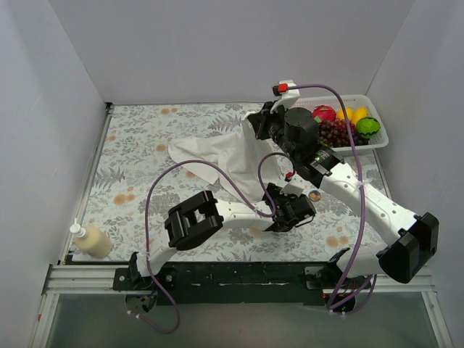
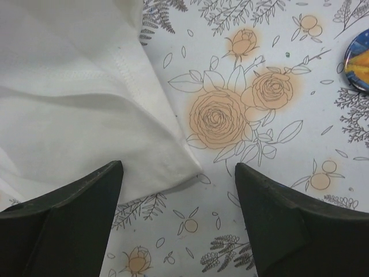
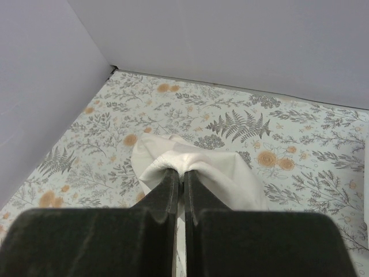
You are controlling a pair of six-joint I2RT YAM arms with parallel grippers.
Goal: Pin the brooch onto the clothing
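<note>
The white T-shirt [image 1: 217,156] lies crumpled mid-table, with one part lifted. My right gripper [image 1: 255,125] is shut on a hemmed fold of it [image 3: 190,161] and holds that fold above the table. My left gripper [image 1: 290,210] is open and empty, low over the floral cloth. In its wrist view a shirt corner [image 2: 86,115] lies between the fingers [image 2: 179,231]. The brooch [image 2: 358,60] shows as a small blue-rimmed badge with an orange-yellow face, cut off by the right edge. It also lies on the table [image 1: 314,194] beside the right arm.
A white basket [image 1: 378,142] with toy fruit stands at the back right. A squeeze bottle [image 1: 90,241] stands at the near left corner. White walls enclose the table on three sides. The purple cables loop over both arms.
</note>
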